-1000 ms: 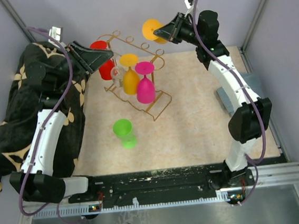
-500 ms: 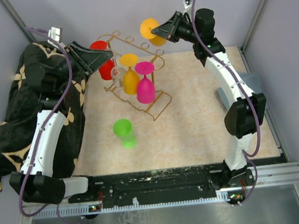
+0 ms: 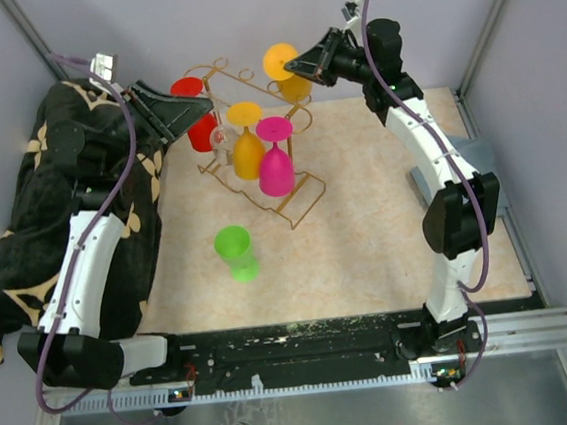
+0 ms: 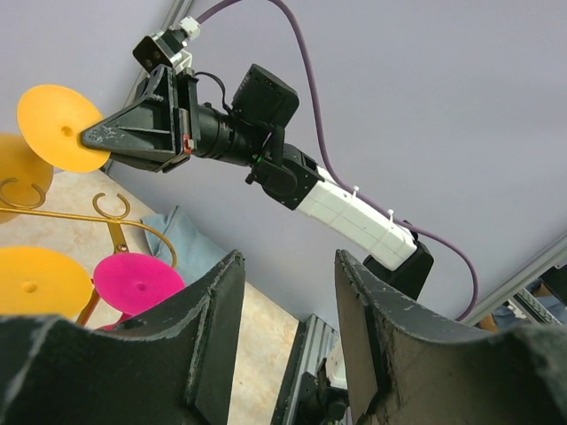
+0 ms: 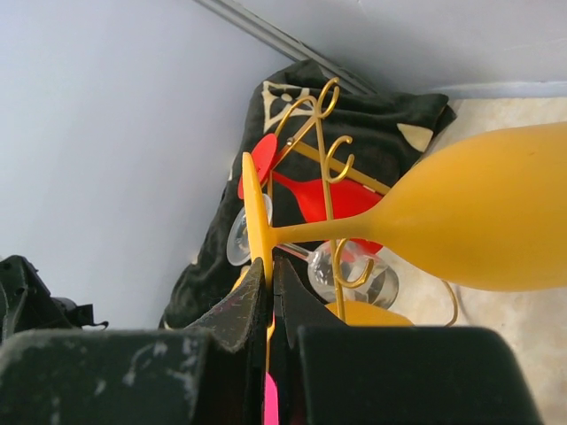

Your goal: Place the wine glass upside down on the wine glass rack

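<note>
My right gripper (image 3: 294, 65) is shut on the foot of an orange wine glass (image 3: 292, 83), held upside down at the far right end of the gold wire rack (image 3: 299, 203). In the right wrist view the gripper (image 5: 269, 276) pinches the flat foot edge, the bowl (image 5: 483, 221) points right, and the stem lies next to a rack loop (image 5: 333, 152). The rack holds a red (image 3: 195, 123), a clear (image 3: 221, 138), an orange (image 3: 248, 148) and a pink glass (image 3: 276, 169). My left gripper (image 3: 205, 104) is open and empty beside the red glass; it also shows in the left wrist view (image 4: 289, 305).
A green glass (image 3: 235, 251) stands on the beige mat in front of the rack. A black patterned cloth (image 3: 27, 257) lies along the left side under my left arm. A grey-blue cloth (image 3: 428, 187) sits at the mat's right edge. Walls close in behind the rack.
My right gripper has moved a little left and down with the orange glass, keeping it over the rack's far right end. The left arm has not moved.
</note>
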